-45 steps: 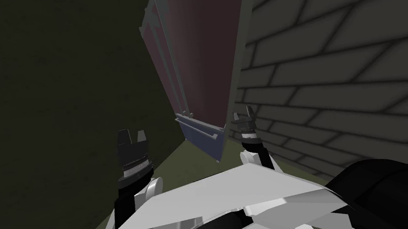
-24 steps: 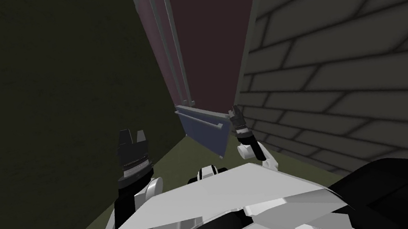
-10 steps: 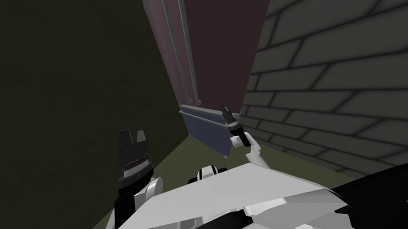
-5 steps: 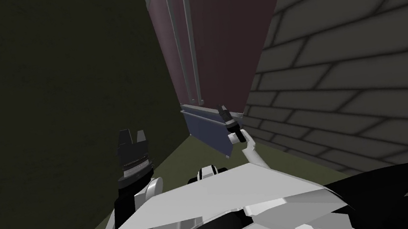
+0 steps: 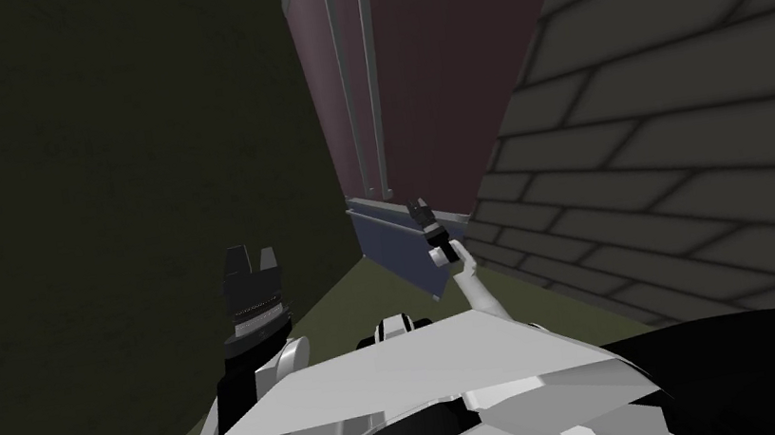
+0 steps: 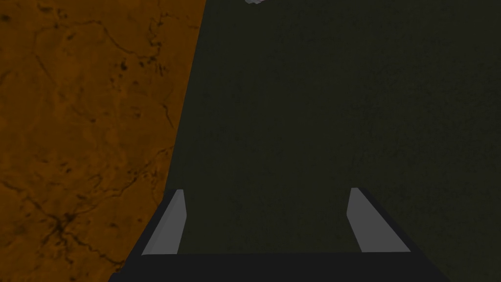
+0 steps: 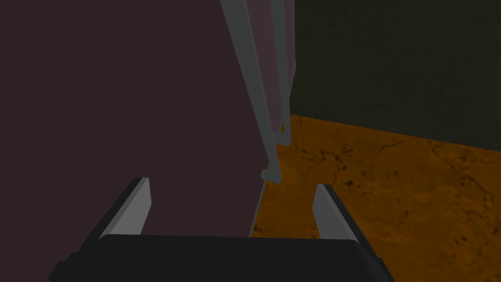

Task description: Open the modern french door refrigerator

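Right hand (image 5: pixel 419 210), fingers apart, is hovering mid-frame near the refrigerator's (image 5: pixel 432 78) grey handle (image 5: pixel 371 68); left hand (image 5: pixel 250 255) is gaping too.

Olive floor (image 5: pixel 341 305), maroon refrigerator (image 5: pixel 432 78) standing on it

Head cam steeply down at fridge (image 5: pixel 432 78); R wrist cam close on same handles (image 7: pixel 253 98); L elsewhere.

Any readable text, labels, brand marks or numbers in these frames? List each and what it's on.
None to read in any view.
The refrigerator doors are plain dark maroon, with no badge or label.
Its grey handles and bluish drawer front are unmarked.
The brick wall is bare.
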You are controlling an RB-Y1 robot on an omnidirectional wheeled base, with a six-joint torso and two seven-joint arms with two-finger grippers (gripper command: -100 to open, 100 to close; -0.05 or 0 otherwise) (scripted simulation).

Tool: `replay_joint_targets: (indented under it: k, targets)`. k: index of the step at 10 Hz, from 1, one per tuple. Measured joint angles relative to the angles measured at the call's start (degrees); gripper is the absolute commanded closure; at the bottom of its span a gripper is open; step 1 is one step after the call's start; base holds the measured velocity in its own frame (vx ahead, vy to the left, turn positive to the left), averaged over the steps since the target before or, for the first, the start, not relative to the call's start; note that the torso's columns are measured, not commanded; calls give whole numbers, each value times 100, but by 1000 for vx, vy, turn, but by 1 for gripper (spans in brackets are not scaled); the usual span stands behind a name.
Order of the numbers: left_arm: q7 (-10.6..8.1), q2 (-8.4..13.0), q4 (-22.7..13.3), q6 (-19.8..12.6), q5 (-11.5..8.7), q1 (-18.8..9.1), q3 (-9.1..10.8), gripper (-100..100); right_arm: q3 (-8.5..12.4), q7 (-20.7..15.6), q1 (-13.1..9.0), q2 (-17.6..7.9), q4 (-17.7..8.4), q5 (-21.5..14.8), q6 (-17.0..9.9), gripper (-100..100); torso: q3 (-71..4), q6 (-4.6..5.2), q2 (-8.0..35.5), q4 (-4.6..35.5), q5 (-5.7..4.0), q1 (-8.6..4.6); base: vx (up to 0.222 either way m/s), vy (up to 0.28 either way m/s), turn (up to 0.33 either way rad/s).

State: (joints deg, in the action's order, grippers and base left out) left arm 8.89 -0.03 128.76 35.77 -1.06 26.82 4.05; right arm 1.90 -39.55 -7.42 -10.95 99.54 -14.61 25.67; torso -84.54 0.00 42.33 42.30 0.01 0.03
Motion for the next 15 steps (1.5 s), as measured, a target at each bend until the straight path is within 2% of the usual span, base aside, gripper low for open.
replay_joint_targets:
  k: [3,4,7,8,9,10,11,13,15]
  targets:
    - [0,0,0,0,0,0,0,0,28,-454,-287,-67,-317,-172,-75,-100,-4,1,-6,-2,-1,-7,17,75,-7]
    - [0,0,0,0,0,0,0,0,36,-613,-450,-92,-464,-261,-127,-100,-5,0,-7,-2,0,1,17,72,-5]
    - [0,0,0,0,0,0,0,0,63,-1054,-698,-157,-788,-440,-184,-100,-3,1,-5,-2,-1,-7,23,70,-9]
    - [0,0,0,0,0,0,0,0,81,-1204,-860,-202,-950,-523,-220,-100,-4,0,-6,-2,0,-2,19,60,-6]
    - [0,0,0,0,0,0,0,0,91,-1338,-932,-218,-1064,-571,-238,-100,-2,1,-3,-2,-1,-6,16,84,-13]
    - [0,0,0,0,0,0,0,0,120,-1507,-1075,-242,-1289,-655,-221,-100,-2,0,-3,-1,0,2,14,68,-8]
    - [0,0,0,0,0,0,0,0,121,-1639,-1137,-258,-1370,-706,-247,-100,-1,1,-2,-1,0,-5,30,70,-10]
    - [0,0,0,0,0,0,0,0,147,-1960,-1441,-385,-1718,-905,-368,-100,-8,0,-12,-3,3,10,38,105,-15]
    - [0,0,0,0,0,0,0,0,184,-2260,-1635,-479,-2030,-1038,-417,-100,-1,1,-1,0,-3,-11,20,63,-8]
